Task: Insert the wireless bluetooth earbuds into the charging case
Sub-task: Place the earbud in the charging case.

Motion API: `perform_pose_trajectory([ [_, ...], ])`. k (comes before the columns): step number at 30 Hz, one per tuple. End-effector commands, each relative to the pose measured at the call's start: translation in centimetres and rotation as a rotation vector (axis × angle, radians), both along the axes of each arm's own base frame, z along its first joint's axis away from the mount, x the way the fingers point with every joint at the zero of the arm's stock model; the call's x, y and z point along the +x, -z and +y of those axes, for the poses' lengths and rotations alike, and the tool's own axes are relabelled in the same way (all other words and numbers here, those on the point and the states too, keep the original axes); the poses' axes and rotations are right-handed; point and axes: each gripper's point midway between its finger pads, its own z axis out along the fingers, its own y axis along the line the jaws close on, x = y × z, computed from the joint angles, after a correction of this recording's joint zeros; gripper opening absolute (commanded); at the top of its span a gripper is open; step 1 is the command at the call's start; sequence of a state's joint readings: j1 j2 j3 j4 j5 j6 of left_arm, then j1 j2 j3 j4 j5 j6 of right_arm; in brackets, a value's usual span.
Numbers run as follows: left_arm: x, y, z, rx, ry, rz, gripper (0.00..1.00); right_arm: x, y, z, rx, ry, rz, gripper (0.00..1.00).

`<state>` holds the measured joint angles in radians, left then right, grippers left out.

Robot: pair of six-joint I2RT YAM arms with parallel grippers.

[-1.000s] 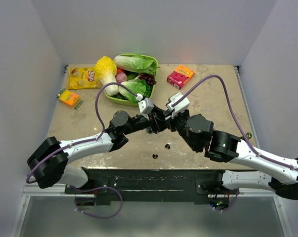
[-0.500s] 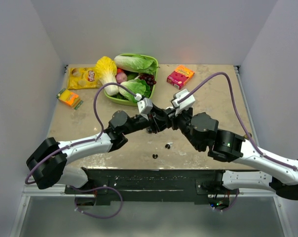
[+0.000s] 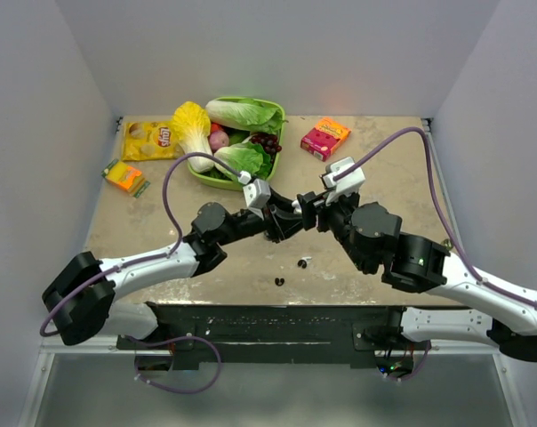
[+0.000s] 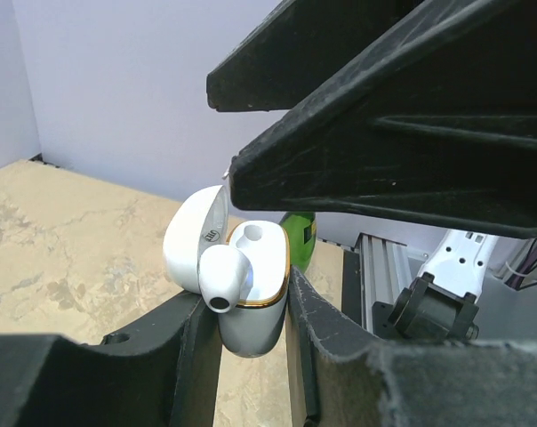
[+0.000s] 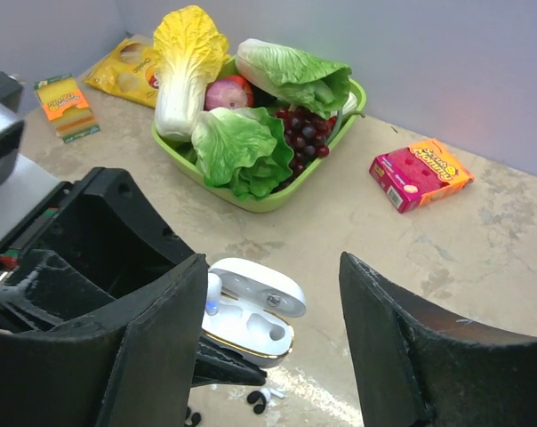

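Your left hand [image 4: 248, 351] clamps the case [image 4: 233, 276], lid open, above the worktop [image 3: 384, 160] so its sockets face your right hand [image 5: 270, 260], which hangs open and empty beside it, free to fetch the earbuds [image 3: 302, 262] lying below

The white glossy rounded plastic charging case [image 4: 195, 242] is held between the fingers of the left gripper [image 4: 249, 345], with its hinged lid opened and a gold-coloured rim exposed. A white rounded piece with a dark opening is seated in one well. The two tiny black rounded earbuds [image 3: 303, 261] are located slightly apart on the tan tabletop [image 3: 135, 205].
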<state>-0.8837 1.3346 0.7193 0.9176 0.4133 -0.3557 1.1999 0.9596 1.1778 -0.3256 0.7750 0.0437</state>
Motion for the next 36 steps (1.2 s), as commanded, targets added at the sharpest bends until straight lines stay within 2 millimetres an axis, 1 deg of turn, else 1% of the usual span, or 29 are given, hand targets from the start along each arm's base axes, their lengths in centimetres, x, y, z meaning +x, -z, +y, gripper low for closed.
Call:
perform_pose_trajectory([
  [1,-0.2,-2.1,1.5,-0.056,-0.043,-0.07,0.0,-0.1,-0.9,-0.7,0.068,0.034,0.011,0.65],
  [2,0.0,-1.8,1.6,-0.045,-0.051,-0.07,0.0,-0.1,-0.9,-0.4,0.071,0.025,0.018,0.65],
  [3,0.0,-1.7,1.7,-0.041,-0.058,-0.068,0.0,0.0,-0.2,0.2,0.048,0.024,0.034,0.67],
  [9,0.6,-0.8,1.9,-0.017,-0.094,-0.054,0.0,-0.2,-0.8,1.8,0.112,-0.01,0.076,0.74],
  [11,0.8,-0.6,1.9,-0.011,-0.103,-0.05,0.0,-0.1,-1.0,2.2,0.126,-0.008,0.085,0.75],
  [14,0.8,-0.6,1.9,-0.01,-0.108,-0.052,0.0,0.1,-0.6,2.7,0.108,0.001,0.101,0.75],
  [18,0.8,-0.9,2.1,-0.018,-0.111,-0.058,0.0,0.5,0.6,2.7,0.055,0.036,0.124,0.75],
  [24,0.7,-1.2,2.3,-0.027,-0.113,-0.068,0.0,0.5,1.8,2.6,0.012,0.047,0.146,0.75],
  [32,0.6,-1.5,2.4,-0.031,-0.115,-0.076,0.0,0.4,2.2,1.6,-0.003,0.069,0.15,0.74],
  [36,0.6,-1.6,2.5,-0.032,-0.12,-0.077,0.0,0.2,2.7,1.3,-0.013,0.075,0.158,0.74],
])
